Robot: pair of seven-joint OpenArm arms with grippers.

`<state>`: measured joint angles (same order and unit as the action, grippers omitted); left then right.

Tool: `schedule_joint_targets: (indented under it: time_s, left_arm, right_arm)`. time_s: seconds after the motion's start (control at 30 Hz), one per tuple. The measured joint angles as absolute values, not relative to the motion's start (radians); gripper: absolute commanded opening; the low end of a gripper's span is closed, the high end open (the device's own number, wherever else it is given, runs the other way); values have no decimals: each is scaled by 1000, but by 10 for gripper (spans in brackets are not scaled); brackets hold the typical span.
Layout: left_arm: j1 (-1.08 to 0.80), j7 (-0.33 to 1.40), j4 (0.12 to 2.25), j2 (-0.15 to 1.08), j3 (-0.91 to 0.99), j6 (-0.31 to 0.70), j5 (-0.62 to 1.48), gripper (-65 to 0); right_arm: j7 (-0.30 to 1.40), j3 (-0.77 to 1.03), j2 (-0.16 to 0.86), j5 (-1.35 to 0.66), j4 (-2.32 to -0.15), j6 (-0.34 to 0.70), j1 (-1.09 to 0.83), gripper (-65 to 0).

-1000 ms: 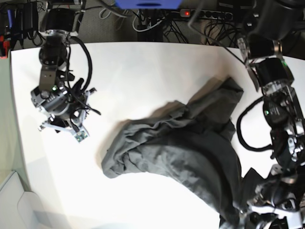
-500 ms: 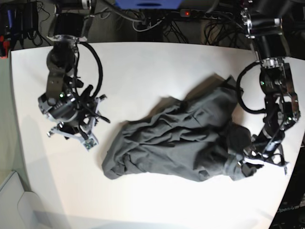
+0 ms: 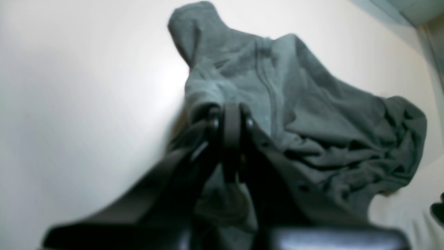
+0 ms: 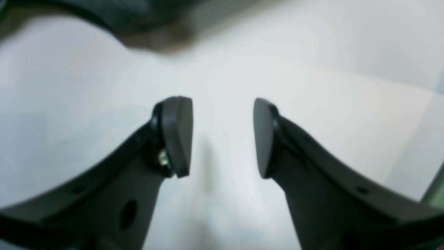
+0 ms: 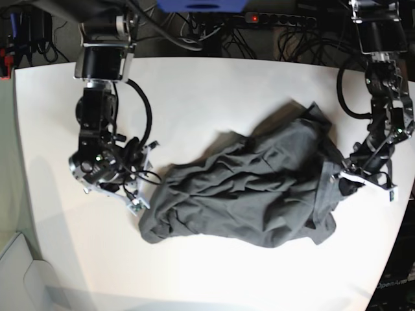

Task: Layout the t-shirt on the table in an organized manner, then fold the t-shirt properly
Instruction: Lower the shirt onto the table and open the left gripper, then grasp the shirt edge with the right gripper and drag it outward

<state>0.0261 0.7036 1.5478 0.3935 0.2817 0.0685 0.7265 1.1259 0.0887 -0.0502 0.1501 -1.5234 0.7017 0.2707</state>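
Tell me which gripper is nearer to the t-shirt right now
Left. The left gripper is shut on the t-shirt at one edge. The right gripper is open over the table, just beside the opposite edge.

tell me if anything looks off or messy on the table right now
The t-shirt is far from laid out: it lies bunched and deeply wrinkled in a heap mid-table, no sleeves or collar spread flat. The left gripper is shut on its edge; the right gripper, open, is beside the opposite end. Nothing looks torn or spilled.
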Motion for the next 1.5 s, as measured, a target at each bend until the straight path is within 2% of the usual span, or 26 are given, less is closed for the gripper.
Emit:
schedule_joint_targets:
  time_s: [0.13, 0.2, 0.3, 0.43, 0.97, 1.5]
  left_arm:
    - [-12, 699, 1543, 391, 282, 256, 733, -466]
    - [-40, 707, 1542, 390, 282, 293, 723, -389]
    - [-66, 711, 1542, 390, 287, 310, 723, -310]
    - [-98, 702, 1553, 386, 387, 318, 738, -253]
    - [-178, 707, 1562, 385, 641, 318, 731, -244]
    - [-266, 707, 1629, 383, 722, 319, 734, -244]
  right_arm:
    - [1122, 87, -83, 149, -1516, 701, 295, -356]
    - [1122, 83, -86, 146, -1516, 702, 298, -356]
    - [1133, 51, -83, 161, -1515, 702, 293, -356]
    - [1085, -10, -94, 145, -1514, 702, 296, -356]
    - [1041, -3, -91, 157, -1374, 702, 355, -356]
    - [854, -3, -88, 157, -1108, 700, 437, -356]
